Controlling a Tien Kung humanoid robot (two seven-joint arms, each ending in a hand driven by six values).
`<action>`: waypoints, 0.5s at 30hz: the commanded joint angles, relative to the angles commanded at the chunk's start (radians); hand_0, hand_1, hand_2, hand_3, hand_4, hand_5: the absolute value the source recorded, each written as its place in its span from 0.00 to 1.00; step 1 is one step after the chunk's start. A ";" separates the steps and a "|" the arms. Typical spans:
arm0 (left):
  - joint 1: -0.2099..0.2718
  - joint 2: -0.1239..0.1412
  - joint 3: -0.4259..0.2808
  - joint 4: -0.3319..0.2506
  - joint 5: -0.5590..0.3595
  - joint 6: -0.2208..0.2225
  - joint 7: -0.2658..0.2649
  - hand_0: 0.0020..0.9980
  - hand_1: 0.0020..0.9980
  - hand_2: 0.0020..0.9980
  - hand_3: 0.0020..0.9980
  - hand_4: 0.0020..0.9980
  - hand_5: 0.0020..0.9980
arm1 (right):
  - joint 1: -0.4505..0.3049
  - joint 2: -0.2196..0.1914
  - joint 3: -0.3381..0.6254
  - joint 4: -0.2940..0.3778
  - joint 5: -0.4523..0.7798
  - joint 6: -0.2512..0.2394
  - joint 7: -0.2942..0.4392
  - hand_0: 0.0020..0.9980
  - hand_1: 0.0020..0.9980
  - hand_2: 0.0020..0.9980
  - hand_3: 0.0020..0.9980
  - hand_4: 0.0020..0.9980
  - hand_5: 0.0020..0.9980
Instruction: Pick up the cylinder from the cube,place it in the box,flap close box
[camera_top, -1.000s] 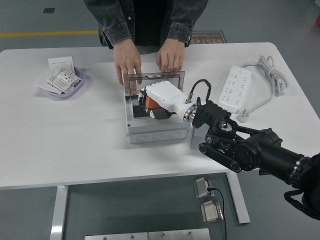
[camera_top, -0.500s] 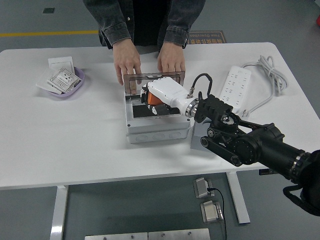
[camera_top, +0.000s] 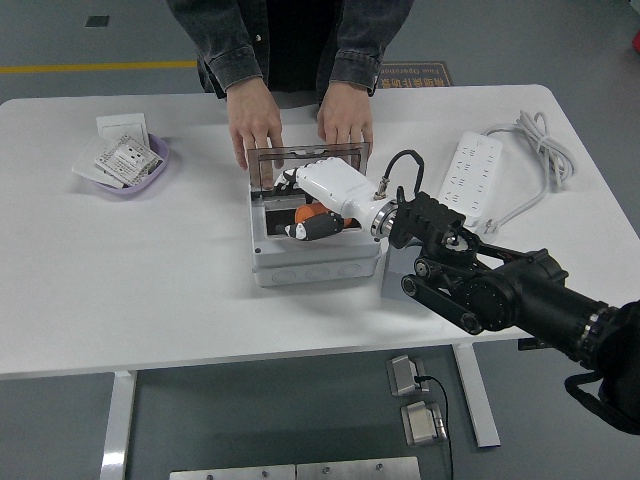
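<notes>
White tabletop (camera_top: 150, 260): w/ person's two hands (camera_top: 255, 125) bracing the clear lid (camera_top: 308, 160) upright, my right hand (camera_top: 318, 200), fingers letting go of the orange cylinder (camera_top: 312, 214), reaches inside the grey plastic box (camera_top: 315, 262) to set it down.

No legible text is found. Print is present on the floor sign (camera_top: 415, 72) and on the packets in the purple dish (camera_top: 150, 175), but cannot be read.
</notes>
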 joint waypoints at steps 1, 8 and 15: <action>0.000 0.000 0.002 0.000 -0.001 0.000 0.000 0.65 0.71 0.68 0.73 0.79 0.53 | -0.001 0.000 0.001 0.000 -0.001 0.000 0.000 0.47 0.48 0.65 0.75 0.95 0.63; 0.004 -0.003 0.002 0.000 0.000 -0.001 0.001 0.65 0.71 0.68 0.72 0.79 0.53 | -0.013 -0.009 0.028 0.031 -0.011 0.003 -0.010 0.48 0.48 0.65 0.75 0.95 0.63; 0.010 -0.011 0.004 0.000 -0.007 0.001 0.002 0.65 0.71 0.68 0.72 0.79 0.53 | -0.057 -0.061 0.112 0.151 0.045 0.021 -0.040 0.48 0.48 0.65 0.75 0.96 0.64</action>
